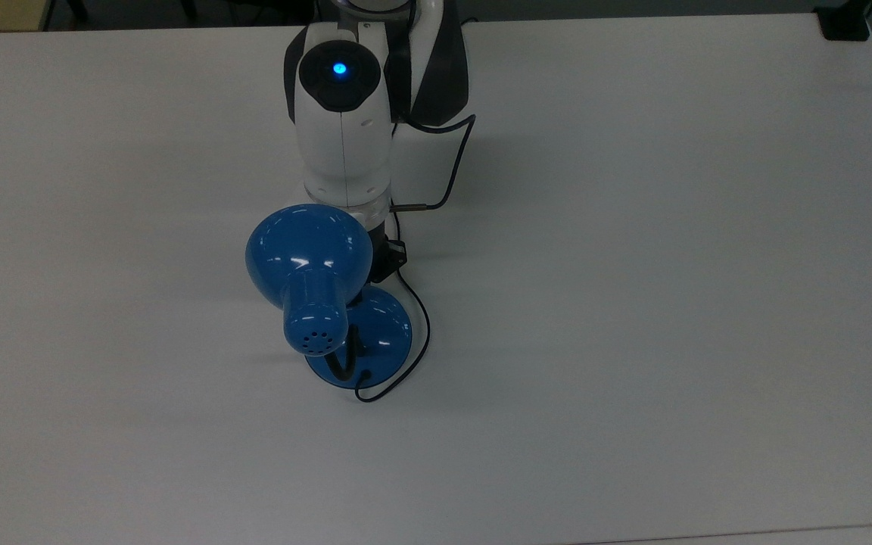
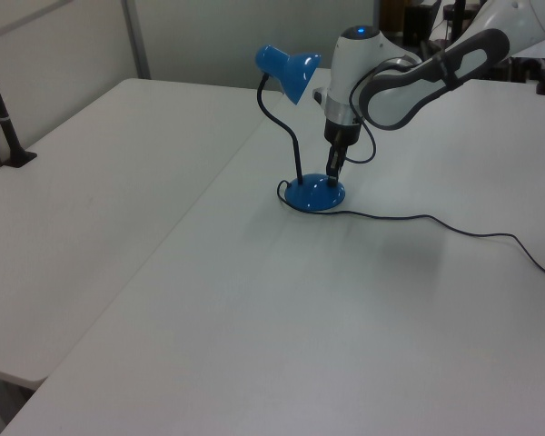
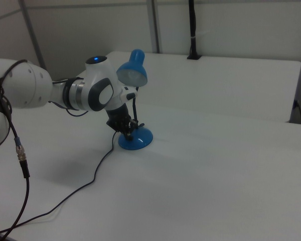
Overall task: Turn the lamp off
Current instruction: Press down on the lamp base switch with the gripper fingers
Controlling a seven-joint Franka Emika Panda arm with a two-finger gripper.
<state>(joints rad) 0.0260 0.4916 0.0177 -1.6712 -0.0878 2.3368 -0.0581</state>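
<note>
White counter [image 1: 671, 303], matte, running across the top view. Seam visible in the left view between two adjoining slabs. Black clamp post [image 2: 2, 118] fixed at the far edge in the left view; another black post [image 3: 192, 30] upright at the right view's far edge. Pale wall panels [image 3: 231, 25] behind.
</note>
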